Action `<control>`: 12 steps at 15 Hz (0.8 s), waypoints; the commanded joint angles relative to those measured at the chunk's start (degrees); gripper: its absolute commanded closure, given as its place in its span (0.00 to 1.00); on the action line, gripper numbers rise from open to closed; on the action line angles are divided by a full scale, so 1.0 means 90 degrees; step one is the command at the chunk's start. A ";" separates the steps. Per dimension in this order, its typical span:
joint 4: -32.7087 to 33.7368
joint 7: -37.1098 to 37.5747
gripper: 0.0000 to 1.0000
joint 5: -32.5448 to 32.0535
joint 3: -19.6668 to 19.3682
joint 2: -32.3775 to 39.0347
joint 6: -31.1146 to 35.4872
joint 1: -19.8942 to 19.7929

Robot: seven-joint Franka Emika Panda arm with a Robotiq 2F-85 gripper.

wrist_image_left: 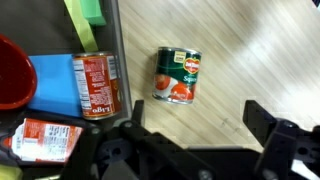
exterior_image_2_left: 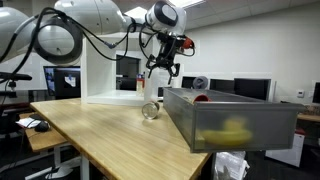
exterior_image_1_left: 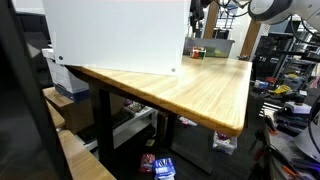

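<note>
My claw (wrist_image_left: pixel 195 150) is hanging spread wide and empty above the green-labelled can (wrist_image_left: pixel 177 75), which is lying on its side on the bench (wrist_image_left: pixel 265 50), just beside the grey bin (exterior_image_2_left: pixel 232 117). Risk: a lying can may roll if one finger is touching first; descending off-centre toward the bin may strike its wall.

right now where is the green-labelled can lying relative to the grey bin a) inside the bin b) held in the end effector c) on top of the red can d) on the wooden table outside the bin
d, the wrist view shows the green-labelled can lying on its side on the bare wooden table, outside the bin wall, with the open end effector above it and not touching it.
</note>
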 commanded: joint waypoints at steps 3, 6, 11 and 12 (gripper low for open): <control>0.0005 0.0241 0.00 0.0280 0.0087 -0.0593 0.0205 -0.0137; 0.0008 0.0400 0.00 0.0424 0.0095 -0.0866 0.0450 -0.0308; 0.0010 0.0738 0.00 0.0672 0.0118 -0.1102 0.0955 -0.0600; 0.0010 0.0808 0.00 0.0737 0.0126 -0.1144 0.1101 -0.0663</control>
